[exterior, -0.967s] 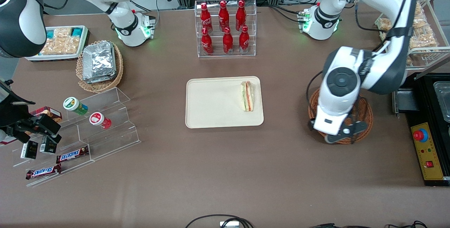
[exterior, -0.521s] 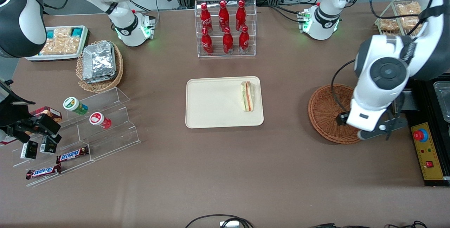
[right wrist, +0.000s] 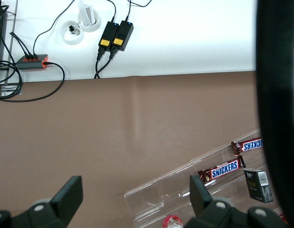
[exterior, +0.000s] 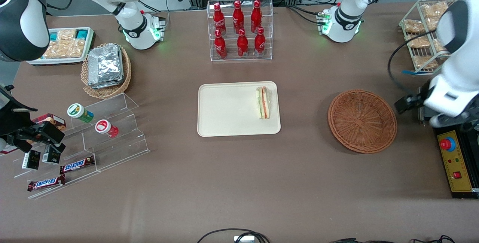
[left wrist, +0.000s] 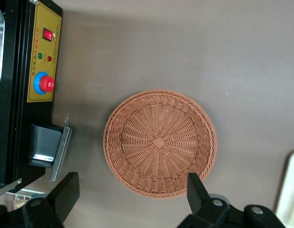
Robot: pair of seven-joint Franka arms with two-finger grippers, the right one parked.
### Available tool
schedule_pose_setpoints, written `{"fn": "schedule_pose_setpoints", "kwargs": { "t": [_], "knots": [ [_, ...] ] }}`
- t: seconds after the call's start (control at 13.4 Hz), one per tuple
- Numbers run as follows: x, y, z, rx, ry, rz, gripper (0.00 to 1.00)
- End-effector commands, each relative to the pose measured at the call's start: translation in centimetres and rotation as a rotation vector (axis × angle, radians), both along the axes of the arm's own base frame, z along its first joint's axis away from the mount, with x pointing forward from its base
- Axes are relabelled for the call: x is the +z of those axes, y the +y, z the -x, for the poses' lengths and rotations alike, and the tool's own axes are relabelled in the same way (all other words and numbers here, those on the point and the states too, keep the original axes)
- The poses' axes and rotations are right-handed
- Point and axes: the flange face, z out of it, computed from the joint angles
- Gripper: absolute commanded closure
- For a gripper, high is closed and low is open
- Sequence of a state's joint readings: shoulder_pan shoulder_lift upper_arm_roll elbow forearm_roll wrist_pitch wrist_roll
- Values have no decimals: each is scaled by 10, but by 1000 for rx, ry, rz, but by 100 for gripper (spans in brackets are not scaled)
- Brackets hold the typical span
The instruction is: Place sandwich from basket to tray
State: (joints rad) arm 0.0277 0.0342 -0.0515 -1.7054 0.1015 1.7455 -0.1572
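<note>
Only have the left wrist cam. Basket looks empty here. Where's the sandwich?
Observer: The sandwich lies on the tray, at the tray's end nearer the basket.
Operator: Where's the gripper relative to the basket?
Observer: The gripper is off the basket, toward the working arm's end of the table; in the front view its wrist hangs by the control box.
Operator: What else is near the tray?
Observer: A clear rack of red bottles, farther from the front camera than the tray.

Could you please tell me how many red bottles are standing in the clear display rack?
6: three on the upper step of the rack, at, and three on the lower step, at. None looks hidden.
</note>
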Motion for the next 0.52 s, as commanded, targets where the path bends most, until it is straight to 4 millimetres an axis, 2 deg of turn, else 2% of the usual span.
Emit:
{"fn": "schedule_pose_setpoints", "kwargs": {
  "t": [0.0,0.22,0.45],
  "knots": [
    [34,1,19,-100,7,30,0],
    [65,-15,30,-173,13,87,0],
    [71,-21,36,-182,12,101,0]
  ]
}}
